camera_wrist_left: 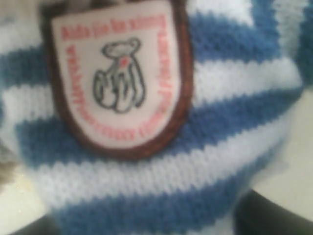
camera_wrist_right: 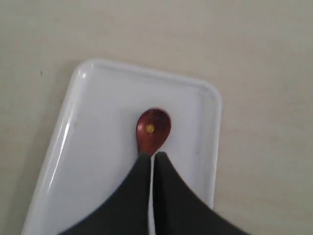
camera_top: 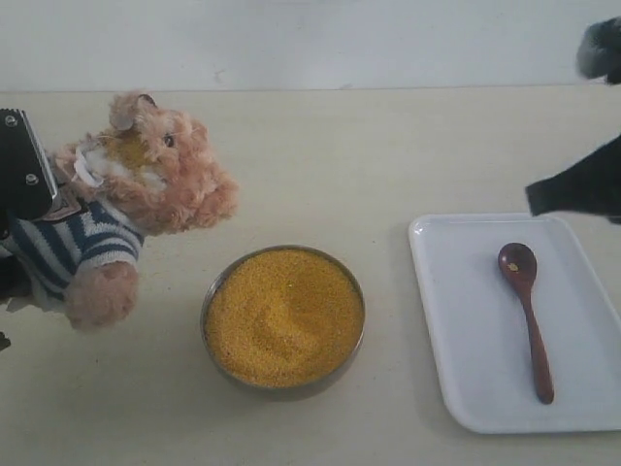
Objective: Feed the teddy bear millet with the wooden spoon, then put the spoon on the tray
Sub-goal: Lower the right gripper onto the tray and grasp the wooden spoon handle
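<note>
A pale beige, matte counter (camera_top: 388,165) runs back to a plain grey-white wall (camera_top: 340,39). On the right of the counter lies the white tray (camera_top: 456,320), and the wooden spoon (camera_top: 524,301) rests flat on it, a few yellow grains in its bowl. The right pincer (camera_wrist_right: 152,155) hangs above the tray, its black fingers drawn together to a thin slit with nothing between them. Mid-counter, the millet (camera_top: 283,316) fills a round metal bowl (camera_top: 209,301). At the left edge the teddy bear (camera_top: 146,180) leans over the counter, its striped body, with the badge (camera_wrist_left: 117,73), gripped in the left pincer (camera_wrist_left: 151,225).
</note>
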`<state>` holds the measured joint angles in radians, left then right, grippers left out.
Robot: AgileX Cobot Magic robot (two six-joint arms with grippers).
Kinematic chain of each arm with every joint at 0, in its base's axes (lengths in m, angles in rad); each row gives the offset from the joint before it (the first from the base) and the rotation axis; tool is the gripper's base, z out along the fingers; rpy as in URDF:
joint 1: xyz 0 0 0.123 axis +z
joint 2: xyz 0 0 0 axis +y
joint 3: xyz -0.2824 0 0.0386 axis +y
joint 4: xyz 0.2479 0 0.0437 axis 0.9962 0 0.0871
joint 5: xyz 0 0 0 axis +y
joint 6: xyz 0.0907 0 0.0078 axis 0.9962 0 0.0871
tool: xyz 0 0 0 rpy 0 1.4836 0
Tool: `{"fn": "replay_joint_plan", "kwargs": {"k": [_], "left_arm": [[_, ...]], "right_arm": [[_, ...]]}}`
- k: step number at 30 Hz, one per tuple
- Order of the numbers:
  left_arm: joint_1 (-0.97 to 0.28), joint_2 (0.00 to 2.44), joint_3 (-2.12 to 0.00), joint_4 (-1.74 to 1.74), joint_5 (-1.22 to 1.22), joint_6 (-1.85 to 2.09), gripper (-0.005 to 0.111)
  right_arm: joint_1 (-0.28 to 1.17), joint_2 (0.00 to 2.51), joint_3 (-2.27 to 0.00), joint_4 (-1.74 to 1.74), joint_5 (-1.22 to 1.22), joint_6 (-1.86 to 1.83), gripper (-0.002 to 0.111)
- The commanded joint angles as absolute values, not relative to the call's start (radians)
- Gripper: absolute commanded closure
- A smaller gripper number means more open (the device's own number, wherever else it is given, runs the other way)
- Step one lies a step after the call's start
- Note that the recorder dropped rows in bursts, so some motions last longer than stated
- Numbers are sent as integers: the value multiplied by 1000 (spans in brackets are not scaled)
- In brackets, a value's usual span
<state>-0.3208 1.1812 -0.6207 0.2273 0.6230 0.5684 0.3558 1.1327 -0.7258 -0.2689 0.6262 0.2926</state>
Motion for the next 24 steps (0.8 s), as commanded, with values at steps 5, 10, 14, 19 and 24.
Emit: {"fn": "replay_joint_plan", "kwargs": {"k": [5, 10, 14, 19, 24], "left_arm": [[-325, 1174, -592, 297, 562, 498, 103], [-325, 1174, -582, 308, 516, 487, 103], [-325, 1174, -582, 308, 516, 487, 103], [-325, 1174, -582, 308, 516, 487, 103], [-325, 1174, -582, 302, 520, 487, 103]], "right_arm": [[389, 1412, -744, -133, 641, 270, 85], [389, 1511, -744, -76, 644, 222, 56], [389, 1537, -689, -105, 549, 261, 56], [389, 1562, -616, -234, 420, 400, 56], [389, 1634, -604, -280, 378, 447, 56]]}}
